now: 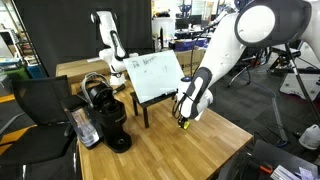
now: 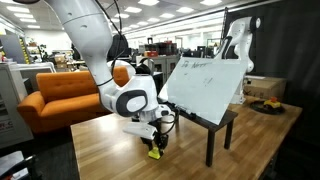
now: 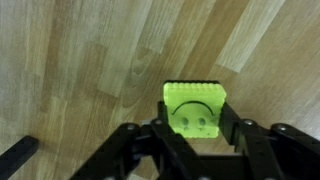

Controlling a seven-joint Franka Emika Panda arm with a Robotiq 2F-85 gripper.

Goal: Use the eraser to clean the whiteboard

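In an exterior view, we see the gripper (image 1: 183,121) low over the wooden table (image 1: 215,150), just right of and nearer than the whiteboard (image 1: 155,75). The yellow eraser (image 1: 183,126) shows at its tip. We count one whiteboard, one eraser and one black coffee machine (image 1: 108,118), which stands at the near left. In an exterior view from the opposite side, the eraser (image 2: 155,153) sits between the jaws at the table (image 2: 110,150) surface, left of the whiteboard (image 2: 205,85) and its dark stand (image 2: 212,135). We cannot tell whether it rests on the wood or hangs just above it. Here too we count one eraser and one board, with faint scribbles near the board's top edge. In the wrist view, the jaws are closed on the eraser (image 3: 195,108), one finger against each side, and the block's upper half stands clear of them over the wood. We judge the step in hand to be setting the eraser down on the table. To do it well, we should open the jaws before lifting straight up, so the block does not drag.
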